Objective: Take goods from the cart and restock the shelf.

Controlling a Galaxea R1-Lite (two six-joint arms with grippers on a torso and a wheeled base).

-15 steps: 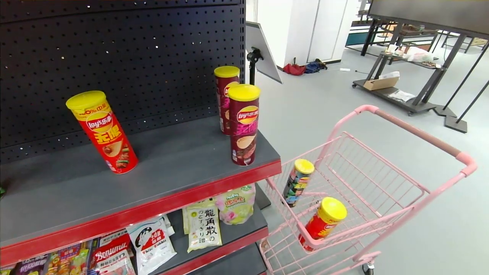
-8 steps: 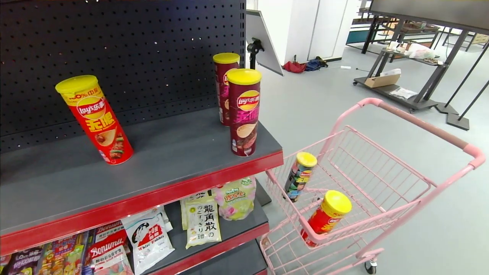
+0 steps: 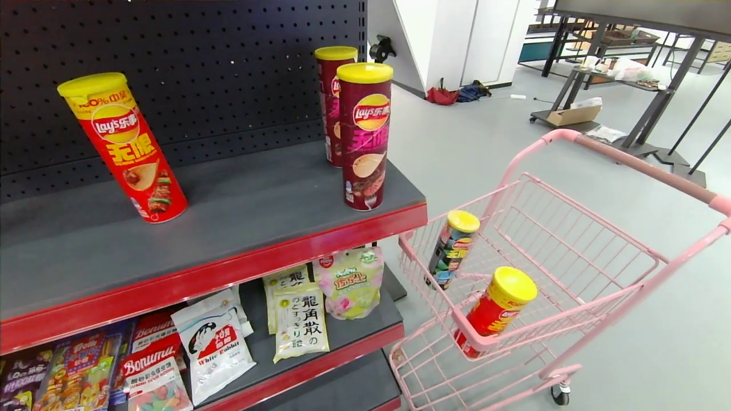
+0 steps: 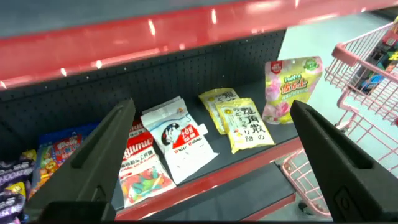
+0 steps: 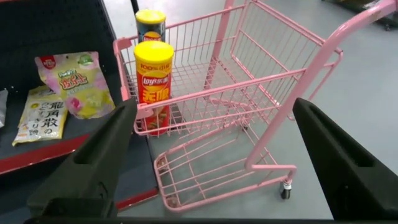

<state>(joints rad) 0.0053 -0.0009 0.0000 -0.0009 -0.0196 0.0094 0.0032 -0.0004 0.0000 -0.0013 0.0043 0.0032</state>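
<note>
Since the right pincer (image 5: 214,104) and left pincer (image 4: 212,106) are both spread wide and empty, the red can (image 5: 153,84) leaning in the cart (image 3: 628,167) should probably be gripped mid-body and lifted straight up.

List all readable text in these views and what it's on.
"Lay's", "100%": red can on the top shelf.
"Lay's": front maroon can.
"Lay's": red cart can.
"White Rabbit": white bag on the lower shelf.
"龍角散": yellow pouch.
Too small or blurred: green pouch, dark cart can, the other packets' print.
</note>
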